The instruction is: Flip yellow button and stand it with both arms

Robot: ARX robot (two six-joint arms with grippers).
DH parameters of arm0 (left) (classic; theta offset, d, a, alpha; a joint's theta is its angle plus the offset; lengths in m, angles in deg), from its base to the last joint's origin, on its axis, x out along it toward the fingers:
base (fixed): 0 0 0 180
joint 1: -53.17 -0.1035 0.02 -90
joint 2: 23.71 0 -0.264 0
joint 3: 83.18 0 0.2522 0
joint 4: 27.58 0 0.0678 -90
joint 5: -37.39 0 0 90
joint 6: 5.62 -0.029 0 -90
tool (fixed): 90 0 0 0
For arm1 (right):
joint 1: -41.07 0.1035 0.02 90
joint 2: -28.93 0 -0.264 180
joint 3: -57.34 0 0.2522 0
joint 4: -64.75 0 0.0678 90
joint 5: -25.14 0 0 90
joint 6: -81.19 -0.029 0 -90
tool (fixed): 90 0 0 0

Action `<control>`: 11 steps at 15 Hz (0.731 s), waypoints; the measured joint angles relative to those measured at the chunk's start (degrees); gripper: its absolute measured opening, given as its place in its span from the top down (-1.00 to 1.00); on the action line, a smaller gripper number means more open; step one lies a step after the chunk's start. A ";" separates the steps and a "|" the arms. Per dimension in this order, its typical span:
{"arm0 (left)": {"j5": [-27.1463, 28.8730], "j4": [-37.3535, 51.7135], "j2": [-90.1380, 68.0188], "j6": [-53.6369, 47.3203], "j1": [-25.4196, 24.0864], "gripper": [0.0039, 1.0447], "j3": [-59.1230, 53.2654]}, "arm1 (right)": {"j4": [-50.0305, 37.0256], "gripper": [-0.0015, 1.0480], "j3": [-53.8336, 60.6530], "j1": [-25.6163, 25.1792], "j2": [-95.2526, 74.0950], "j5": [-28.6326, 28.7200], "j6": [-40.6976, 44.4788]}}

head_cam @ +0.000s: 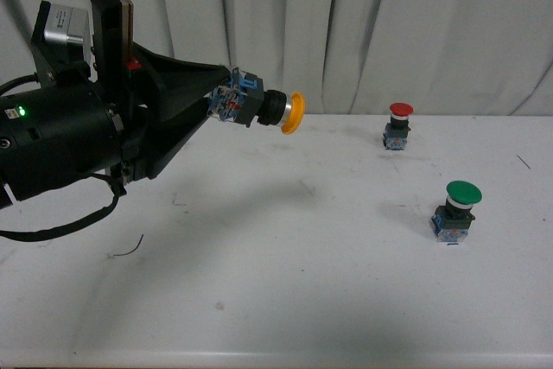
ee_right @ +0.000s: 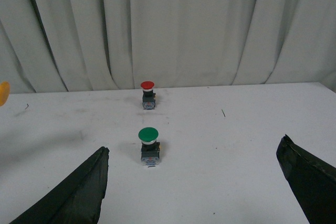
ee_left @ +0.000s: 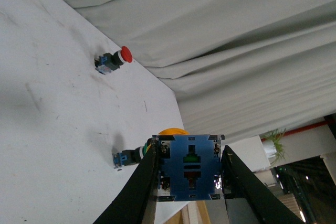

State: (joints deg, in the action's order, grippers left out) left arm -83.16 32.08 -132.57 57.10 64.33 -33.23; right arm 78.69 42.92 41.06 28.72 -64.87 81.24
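Observation:
The yellow button (head_cam: 259, 108) hangs in the air above the white table, lying on its side with its yellow cap (head_cam: 294, 113) pointing right. My left gripper (head_cam: 226, 101) is shut on its blue base. From the left wrist, that blue base (ee_left: 190, 167) fills the space between the two black fingers, and the cap's yellow rim (ee_left: 173, 131) peeks out behind it. My right gripper (ee_right: 192, 165) is open with nothing between its fingers, and a sliver of the yellow cap (ee_right: 3, 93) shows at the picture's edge. The right arm is out of the front view.
A red-capped button (head_cam: 398, 125) stands upright at the back right of the table (head_cam: 285, 283). A green-capped button (head_cam: 455, 211) stands upright nearer the front right. White curtains (head_cam: 363, 23) hang behind the table. A thin dark wire scrap (head_cam: 130, 249) lies at the left.

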 joint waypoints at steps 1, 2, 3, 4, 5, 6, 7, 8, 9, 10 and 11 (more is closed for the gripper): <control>0.44 -0.04 -0.17 1.31 -0.42 0.45 0.00 | 0.00 -0.87 0.00 0.00 0.00 0.00 0.00; 0.77 0.09 -0.09 2.03 -0.63 0.45 0.02 | 0.00 -0.87 0.00 0.00 0.00 0.02 0.00; 1.60 0.00 0.44 2.84 -0.48 0.45 0.09 | 0.00 -0.87 0.00 0.00 0.00 0.00 0.00; 2.29 -0.07 1.38 2.84 0.35 0.45 0.52 | 0.00 -0.87 0.00 0.00 0.00 0.02 0.00; 2.60 -0.02 2.86 2.84 1.44 0.45 1.11 | 0.00 -0.87 0.00 0.00 0.00 0.00 0.00; 2.71 0.02 3.54 2.84 1.53 0.45 1.36 | 0.00 -0.87 0.00 0.00 0.00 0.00 0.00; 2.73 0.02 3.80 2.84 1.66 0.45 1.40 | 0.00 -0.87 0.00 0.00 0.00 0.00 -0.02; 2.73 0.13 4.48 2.86 2.01 0.45 1.49 | 0.00 -0.87 0.00 0.00 0.00 0.00 0.00; 2.67 0.15 4.94 2.86 2.10 0.45 1.49 | 0.00 -0.87 0.00 0.00 0.00 0.00 -0.02; 2.64 0.15 5.62 2.86 2.23 0.45 1.49 | 0.00 -0.87 0.00 0.00 0.00 0.00 0.00; 2.62 0.15 5.99 2.86 2.25 0.45 1.49 | 0.00 -0.87 0.00 0.00 0.00 0.00 0.00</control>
State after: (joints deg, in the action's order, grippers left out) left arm -80.54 32.24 -126.58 59.96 66.58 -31.74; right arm 78.69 42.92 41.06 28.72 -64.87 81.24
